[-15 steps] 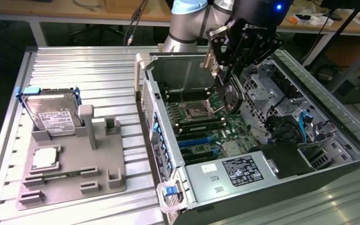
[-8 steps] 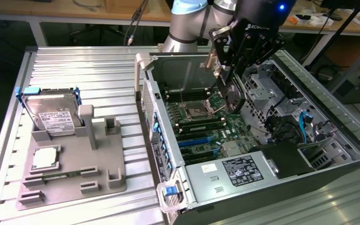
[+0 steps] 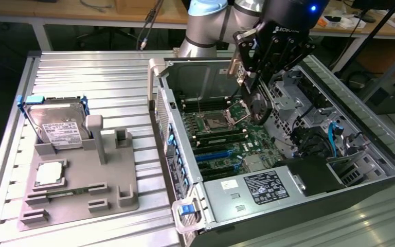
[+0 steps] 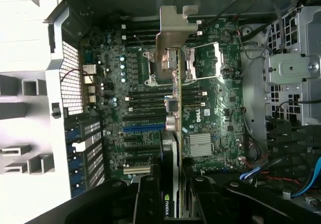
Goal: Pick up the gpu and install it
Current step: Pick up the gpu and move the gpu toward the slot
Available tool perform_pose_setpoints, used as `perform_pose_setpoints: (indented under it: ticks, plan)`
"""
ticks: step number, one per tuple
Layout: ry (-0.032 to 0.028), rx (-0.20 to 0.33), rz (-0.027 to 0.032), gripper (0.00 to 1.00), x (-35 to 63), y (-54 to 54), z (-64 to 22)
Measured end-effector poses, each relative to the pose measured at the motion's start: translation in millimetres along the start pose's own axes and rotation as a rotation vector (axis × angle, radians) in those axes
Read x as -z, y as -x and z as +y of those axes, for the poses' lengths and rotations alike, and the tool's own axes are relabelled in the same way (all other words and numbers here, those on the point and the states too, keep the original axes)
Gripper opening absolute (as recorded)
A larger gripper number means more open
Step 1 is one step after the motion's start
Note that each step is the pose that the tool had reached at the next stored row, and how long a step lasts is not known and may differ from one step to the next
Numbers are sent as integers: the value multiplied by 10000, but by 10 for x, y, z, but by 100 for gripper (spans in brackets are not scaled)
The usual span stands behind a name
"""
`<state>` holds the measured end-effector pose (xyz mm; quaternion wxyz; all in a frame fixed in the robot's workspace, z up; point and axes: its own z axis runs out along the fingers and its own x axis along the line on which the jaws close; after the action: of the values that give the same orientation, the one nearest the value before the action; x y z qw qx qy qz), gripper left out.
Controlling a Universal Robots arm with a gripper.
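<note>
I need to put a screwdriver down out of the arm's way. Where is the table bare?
Bare ribbed table lies beyond the hard drive, across to the computer case wall. A thin strip also runs along the near edge, in front of the gray fixture. It is crowded inside the case, where the gripper holds the gpu over the motherboard.

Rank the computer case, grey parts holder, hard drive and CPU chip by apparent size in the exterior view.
Largest to smallest:
1. computer case
2. grey parts holder
3. hard drive
4. CPU chip
Each gap is plain, so there are no ties.
</note>
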<state>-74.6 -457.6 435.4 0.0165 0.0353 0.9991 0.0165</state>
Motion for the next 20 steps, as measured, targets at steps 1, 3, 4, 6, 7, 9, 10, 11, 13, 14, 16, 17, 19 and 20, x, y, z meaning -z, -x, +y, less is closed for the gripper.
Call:
perform_pose_setpoints:
  ticks: [1, 3, 4, 6, 7, 9, 10, 11, 13, 14, 16, 17, 19, 20]
  plan:
    - [0, 0, 0, 27, 0, 9, 1]
    - [0, 0, 0, 27, -1, 25, 2]
    - [0, -1, 0, 27, -1, 33, 2]
    - [-1, -1, 0, 27, -2, 57, 4]
    - [0, -1, 0, 27, -2, 72, 5]
    - [-1, -1, 0, 27, -3, 88, 6]
    - [1, -1, 0, 27, -3, 95, 7]
    - [-1, -1, 0, 27, -3, 102, 7]
    - [0, -1, 0, 27, -4, 113, 8]
    - [0, -1, 0, 27, -4, 121, 8]
    - [-1, -1, 0, 27, -4, 132, 9]
    - [0, -1, 0, 27, -5, 143, 10]
    - [0, -1, 0, 27, -5, 156, 11]
    - [0, -1, 0, 27, -6, 163, 11]
